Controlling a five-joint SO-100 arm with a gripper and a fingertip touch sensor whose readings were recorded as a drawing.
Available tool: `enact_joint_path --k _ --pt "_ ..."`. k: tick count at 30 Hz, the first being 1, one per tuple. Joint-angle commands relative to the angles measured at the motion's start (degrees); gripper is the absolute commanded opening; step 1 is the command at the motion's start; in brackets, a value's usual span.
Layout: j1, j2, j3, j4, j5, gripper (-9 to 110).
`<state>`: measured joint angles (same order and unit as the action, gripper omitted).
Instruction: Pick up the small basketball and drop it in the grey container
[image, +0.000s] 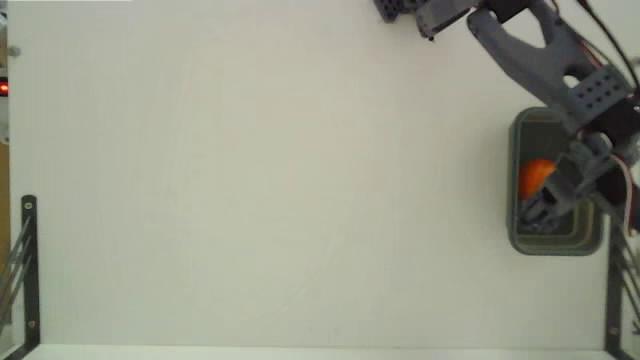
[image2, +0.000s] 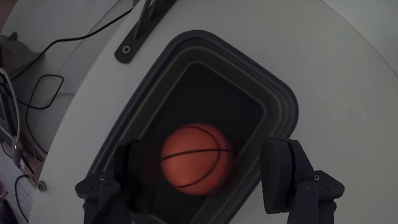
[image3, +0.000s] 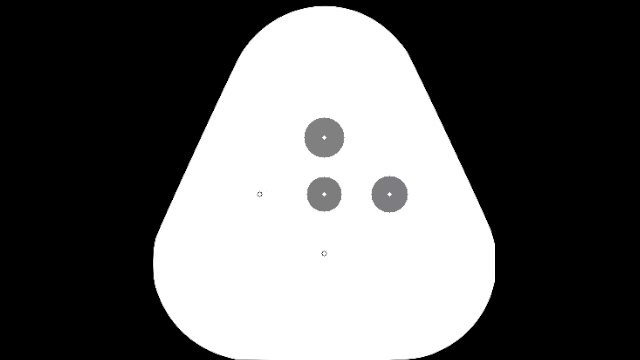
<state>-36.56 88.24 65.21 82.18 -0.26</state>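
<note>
At the right edge of the white table (image: 300, 180), seen from the fixed view that looks straight down, a grey robot arm (image: 545, 55) reaches in from the top of the picture and slants down and to the right, its wrist bent so that the gripper (image: 548, 196) hangs over a grey container (image: 590, 242). That container is a rectangular tub with rounded corners and a thick rim, standing close to the table's right border, just beside a black metal bracket (image: 612, 290). A matching bracket (image: 28, 270) stands at the far left, well apart from everything else. A small basketball (image: 535, 177), orange, shows inside the tub's outline, partly covered by the gripper. From the wrist view, the camera looks down between the two dark fingers (image2: 283, 171) into the stepped, dark interior of the grey container (image2: 283, 102). The small basketball (image2: 198, 158), with thin black seam lines, sits in the middle of the opening, between the fingers. The jaws are spread wide: each finger stands clear of the ball with a visible gap on either side, so the gripper (image2: 202, 177) is released and grips nothing. Whether the ball rests on the tub's floor cannot be told. Beyond the table's curved edge in the wrist view, black cables (image2: 43, 68) lie on a grey surface.
</note>
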Motion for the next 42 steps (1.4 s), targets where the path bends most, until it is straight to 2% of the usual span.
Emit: enact_joint_path --k 1,21,42 --pt "-0.8 4.9 0.7 -0.5 0.3 110" --pt "0.3 6.4 2.2 -0.5 0.3 110" --pt "9.3 18.1 13.9 -0.4 0.3 110"
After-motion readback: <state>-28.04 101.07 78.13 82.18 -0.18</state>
